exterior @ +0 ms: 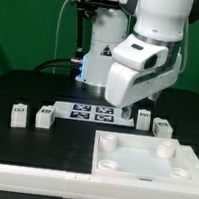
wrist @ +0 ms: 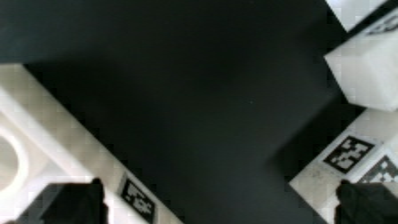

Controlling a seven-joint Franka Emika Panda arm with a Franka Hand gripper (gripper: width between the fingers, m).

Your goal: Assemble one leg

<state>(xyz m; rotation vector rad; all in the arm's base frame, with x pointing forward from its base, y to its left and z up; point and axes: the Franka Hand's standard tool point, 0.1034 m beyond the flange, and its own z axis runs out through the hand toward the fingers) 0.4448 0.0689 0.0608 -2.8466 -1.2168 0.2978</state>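
Robot lab: a test bench rigged for camera-tracked assembly.

A white robot arm [exterior: 143,53] stands over a matte black bench [exterior: 19,83]. A plain green screen [exterior: 22,17] runs behind the far edge, and cables [exterior: 63,33] hang by the arm's base. A marker board [exterior: 86,112] lies mid-bench, with small white legs [exterior: 19,115] in a row either side of it, each bearing a printed tag. A white slab [exterior: 141,158] with round sockets sits at the near edge. The wrist view shows black-and-white tags [wrist: 347,152] close up.

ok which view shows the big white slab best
The exterior view: the slab shows nearly whole, corner sockets included. The wrist view shows mostly dark table with white bits at its edges; whether any is the slab I cannot tell.
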